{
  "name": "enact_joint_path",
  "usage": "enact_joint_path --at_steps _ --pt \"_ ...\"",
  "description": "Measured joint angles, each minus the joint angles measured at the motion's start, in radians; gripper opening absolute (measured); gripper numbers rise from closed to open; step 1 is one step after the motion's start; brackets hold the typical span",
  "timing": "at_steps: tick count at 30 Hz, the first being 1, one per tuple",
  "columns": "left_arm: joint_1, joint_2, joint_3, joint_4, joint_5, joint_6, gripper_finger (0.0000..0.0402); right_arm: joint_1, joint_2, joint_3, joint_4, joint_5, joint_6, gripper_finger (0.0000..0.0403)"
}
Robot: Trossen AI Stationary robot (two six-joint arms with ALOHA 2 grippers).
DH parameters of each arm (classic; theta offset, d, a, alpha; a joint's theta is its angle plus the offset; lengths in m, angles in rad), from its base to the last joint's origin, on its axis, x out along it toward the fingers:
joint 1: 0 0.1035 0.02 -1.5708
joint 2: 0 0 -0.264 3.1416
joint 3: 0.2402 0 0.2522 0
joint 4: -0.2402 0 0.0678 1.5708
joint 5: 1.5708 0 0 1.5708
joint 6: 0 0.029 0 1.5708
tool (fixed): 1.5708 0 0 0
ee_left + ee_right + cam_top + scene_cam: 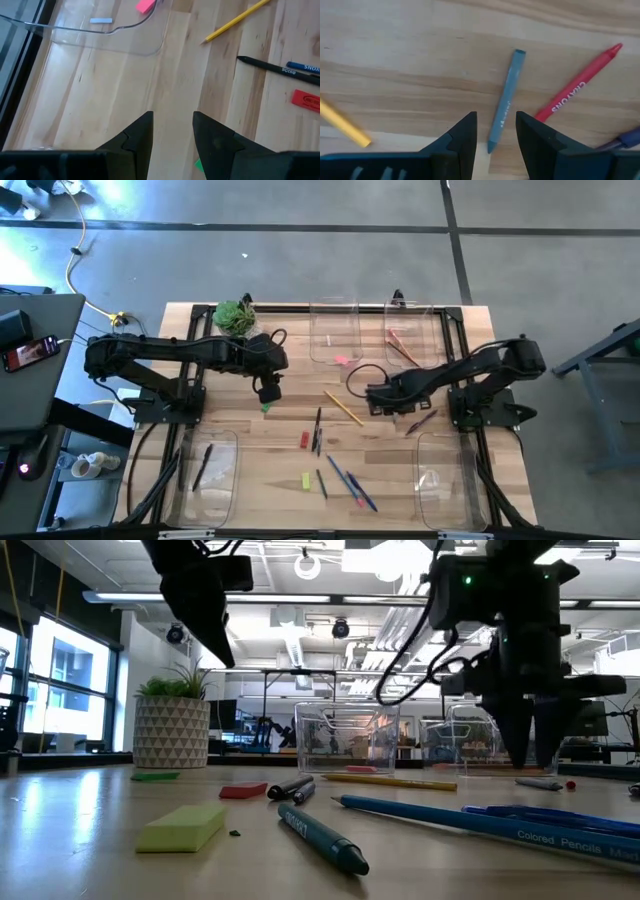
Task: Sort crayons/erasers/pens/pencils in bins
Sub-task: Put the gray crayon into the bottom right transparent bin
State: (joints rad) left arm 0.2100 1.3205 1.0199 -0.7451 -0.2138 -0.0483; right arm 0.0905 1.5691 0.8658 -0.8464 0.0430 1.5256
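My right gripper (496,120) points down, open, just above the table at centre right (385,404). A grey-blue crayon (506,100) lies on the wood right ahead of the gap between its fingers, untouched. A red crayon (580,85) lies beside it. My left gripper (172,120) hangs open and higher up at the centre left (268,392), with nothing between its fingers; a green eraser (266,408) lies below it. A yellow pencil (343,408), a red eraser (304,440) and a yellow-green eraser (306,480) lie flat mid-table.
Clear bins stand at the far centre (335,330), far right (415,335), near left (205,475) and near right (445,480). A pink eraser (342,360), a black pen (318,425) and blue colored pencils (350,485) lie loose. A potted plant (235,315) stands at the far left.
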Motion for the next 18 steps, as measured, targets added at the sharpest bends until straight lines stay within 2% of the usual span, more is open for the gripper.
enact_joint_path --at_steps 6,13,18 --pt "0.000 0.000 0.000 -0.004 -0.001 0.000 0.0126 -0.018 0.039 -0.001 0.015 -0.018 -0.007 0.0128" --pt "0.000 0.000 0.000 -0.016 -0.004 0.013 0.0126 -0.019 0.031 -0.096 0.143 -0.044 0.025 0.0128" --pt "0.000 0.000 0.000 -0.014 -0.007 0.016 0.0126 -0.032 0.031 -0.109 0.150 -0.067 0.017 0.0126"
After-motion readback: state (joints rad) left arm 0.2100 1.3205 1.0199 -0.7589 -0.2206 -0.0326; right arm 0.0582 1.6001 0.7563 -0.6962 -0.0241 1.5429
